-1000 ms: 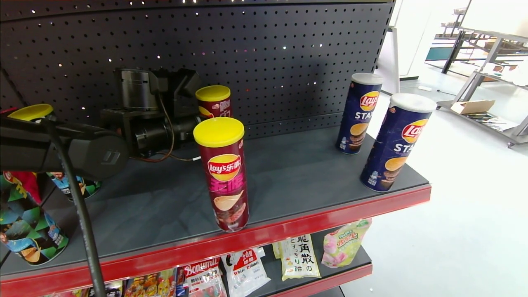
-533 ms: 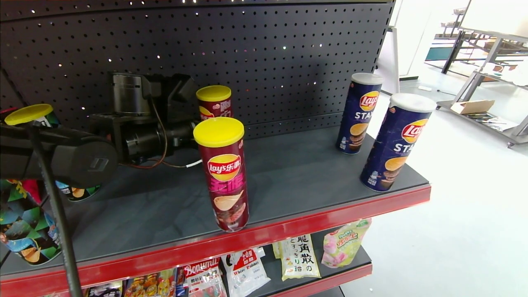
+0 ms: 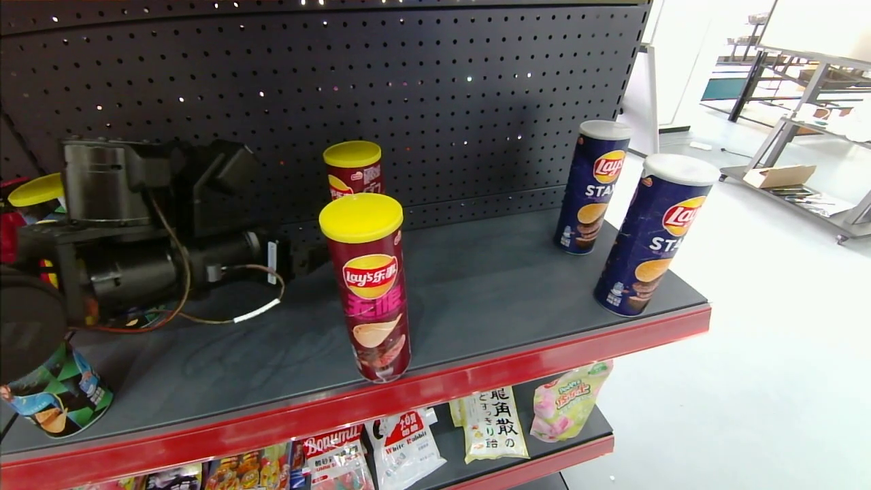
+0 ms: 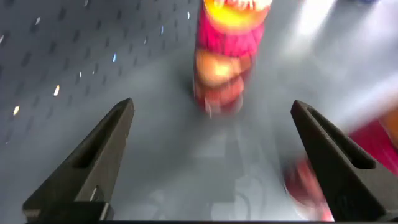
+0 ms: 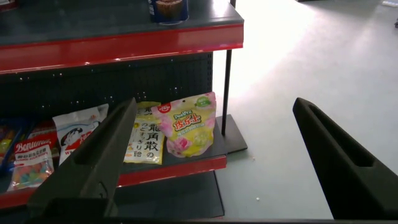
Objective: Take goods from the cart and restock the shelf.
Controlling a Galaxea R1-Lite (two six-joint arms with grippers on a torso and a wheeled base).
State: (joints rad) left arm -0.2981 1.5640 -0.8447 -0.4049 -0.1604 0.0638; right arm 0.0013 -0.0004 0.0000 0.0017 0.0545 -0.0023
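Observation:
Two red chip cans with yellow lids stand on the grey shelf: one at the back by the pegboard, one at the front edge. My left gripper hovers low over the shelf to the left of both, touching neither. In the left wrist view it is open, with a red can standing ahead beyond its fingers and nothing between them. My right gripper is open and holds nothing, below shelf height and facing the lower shelf.
Two tall blue chip cans stand at the shelf's right end. Patterned cans fill the left end. Snack bags sit on the lower shelf under the red shelf edge. Bare floor lies to the right.
My left arm has drawn back to the left, away from the back red can, which stays upright by the pegboard. The other cans have not moved.

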